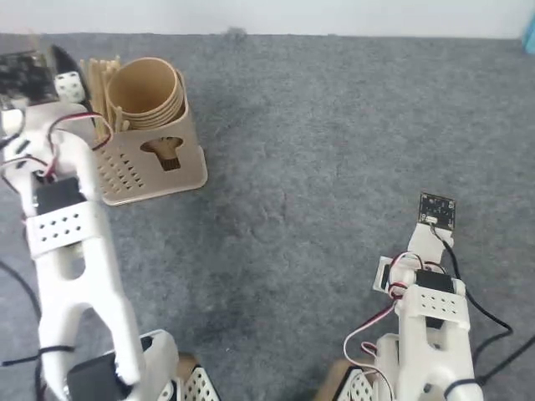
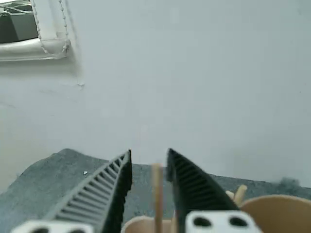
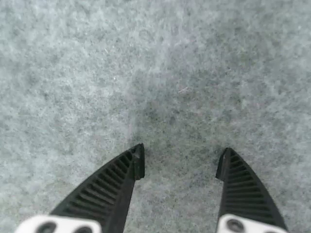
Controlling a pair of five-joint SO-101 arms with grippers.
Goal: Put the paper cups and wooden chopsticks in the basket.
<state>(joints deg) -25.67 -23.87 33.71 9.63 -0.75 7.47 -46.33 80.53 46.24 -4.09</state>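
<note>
Cups (image 1: 146,88) sit nested in the basket (image 1: 167,180) at the far left of the surface (image 1: 334,125). Chopsticks (image 1: 100,79) stand upright beside them, inside the basket. Left arm (image 1: 63,225) is over the sticks with its jaws released. They are parted wider than the one chopstick (image 2: 156,194) between them, so that stick is judged to rest in the basket, not in a grip. Right arm (image 1: 430,305) is well apart, jaws released above bare surface, clear of the work. Task appears near complete.
</note>
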